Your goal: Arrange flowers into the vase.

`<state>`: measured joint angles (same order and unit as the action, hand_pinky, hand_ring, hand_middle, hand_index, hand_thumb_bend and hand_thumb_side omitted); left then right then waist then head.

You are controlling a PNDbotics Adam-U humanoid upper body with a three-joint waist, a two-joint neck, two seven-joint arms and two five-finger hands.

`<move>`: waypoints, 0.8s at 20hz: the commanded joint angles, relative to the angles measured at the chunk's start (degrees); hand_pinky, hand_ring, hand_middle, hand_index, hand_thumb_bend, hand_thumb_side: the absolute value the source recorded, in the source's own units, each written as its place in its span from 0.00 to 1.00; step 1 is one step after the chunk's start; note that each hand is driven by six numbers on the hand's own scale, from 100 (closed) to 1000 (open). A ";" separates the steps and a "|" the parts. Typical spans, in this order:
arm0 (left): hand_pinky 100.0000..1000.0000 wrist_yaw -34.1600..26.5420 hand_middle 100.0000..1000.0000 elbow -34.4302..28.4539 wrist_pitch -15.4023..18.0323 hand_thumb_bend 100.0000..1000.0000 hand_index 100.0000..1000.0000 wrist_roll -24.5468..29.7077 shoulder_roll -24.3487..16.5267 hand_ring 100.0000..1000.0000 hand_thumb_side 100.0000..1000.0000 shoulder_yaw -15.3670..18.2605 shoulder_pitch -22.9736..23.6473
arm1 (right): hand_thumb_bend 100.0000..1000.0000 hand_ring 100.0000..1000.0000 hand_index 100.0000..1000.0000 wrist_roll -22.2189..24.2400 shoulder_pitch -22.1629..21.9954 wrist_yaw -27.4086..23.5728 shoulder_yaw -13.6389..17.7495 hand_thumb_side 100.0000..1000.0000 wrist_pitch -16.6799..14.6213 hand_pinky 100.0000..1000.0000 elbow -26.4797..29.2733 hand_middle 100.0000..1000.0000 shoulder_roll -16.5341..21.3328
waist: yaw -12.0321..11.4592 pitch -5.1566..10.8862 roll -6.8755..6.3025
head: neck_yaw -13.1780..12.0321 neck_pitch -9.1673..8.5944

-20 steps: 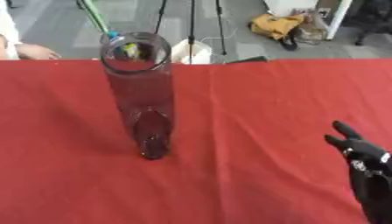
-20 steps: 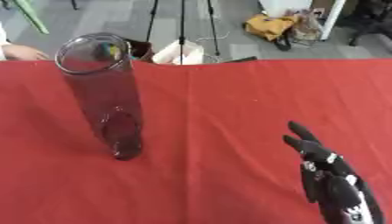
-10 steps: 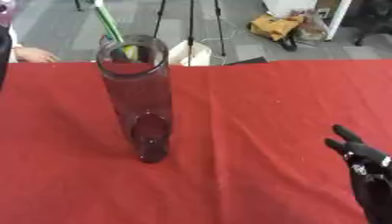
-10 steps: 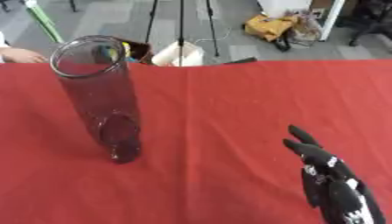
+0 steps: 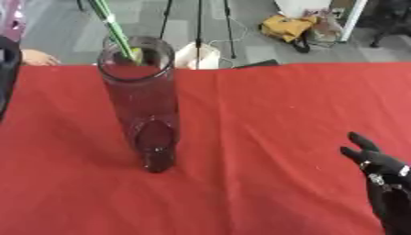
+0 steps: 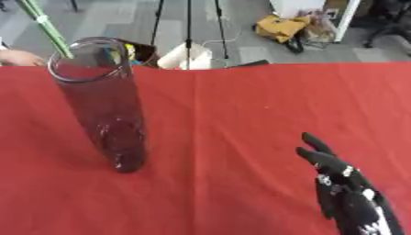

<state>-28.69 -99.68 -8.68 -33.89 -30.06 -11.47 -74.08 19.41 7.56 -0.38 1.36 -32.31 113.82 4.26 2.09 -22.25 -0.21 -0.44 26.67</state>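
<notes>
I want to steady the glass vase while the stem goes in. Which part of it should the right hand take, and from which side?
Probably the middle of the vase, reached from its right, where the red table is bare. It is a tall, straight, narrow cylinder standing upright, so fingers can curl around it. Stay below the rim, where the green stem enters. The right hand rests open, low right.

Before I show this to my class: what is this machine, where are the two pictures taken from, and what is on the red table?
Both pictures come from a stereo camera in a humanoid robot's head, looking down; they show nearly the same scene. The black shape at the lower right is its right hand, resting open and holding nothing. On the red table stands a tall clear vase, upright. A green stem slants down to the vase's mouth from the upper left; what holds it is out of view. The left hand cannot be made out.
</notes>
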 commanded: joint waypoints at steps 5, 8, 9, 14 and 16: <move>0.00 0.70 0.00 -1.07 0.22 0.02 0.00 0.60 -0.12 0.00 0.70 -0.75 -0.15 | 0.00 1.00 0.84 -0.16 0.53 0.56 -0.02 1.00 0.43 0.93 0.77 0.06 -0.05 | 0.12 0.88 0.02 | 0.09 -0.72; 0.00 0.66 0.00 -1.29 0.36 0.02 0.00 0.73 0.10 0.00 0.70 -0.94 0.02 | 0.00 1.00 0.84 -0.16 0.61 0.55 0.01 1.00 0.54 0.93 0.77 0.06 -0.03 | 0.16 0.85 -0.02 | 0.10 -0.81; 0.00 0.57 0.00 -1.36 0.44 0.03 0.00 0.72 0.20 0.00 0.70 -0.96 0.06 | 0.00 1.00 0.84 -0.18 0.63 0.52 0.02 1.00 0.56 0.93 0.77 0.06 -0.03 | 0.19 0.83 -0.03 | 0.08 -0.85; 0.00 0.79 0.00 -1.81 0.88 0.02 0.00 1.14 0.44 0.00 0.70 -1.63 0.72 | 0.00 1.00 0.84 -0.14 0.74 0.37 0.03 1.00 0.50 0.93 0.77 0.06 -0.04 | 0.25 0.73 0.02 | 0.12 -1.01; 0.00 0.79 0.00 -2.06 0.97 0.02 0.00 1.46 0.44 0.00 0.70 -1.96 1.05 | 0.00 1.00 0.84 -0.13 0.78 0.30 0.05 1.00 0.45 0.93 0.77 0.06 -0.04 | 0.21 0.69 0.06 | 0.19 -1.01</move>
<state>-28.30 -100.68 -7.87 -32.77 -29.14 -13.21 -72.14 19.28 8.06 -0.12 1.37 -31.88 113.82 4.23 2.31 -22.64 -0.21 -0.39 26.33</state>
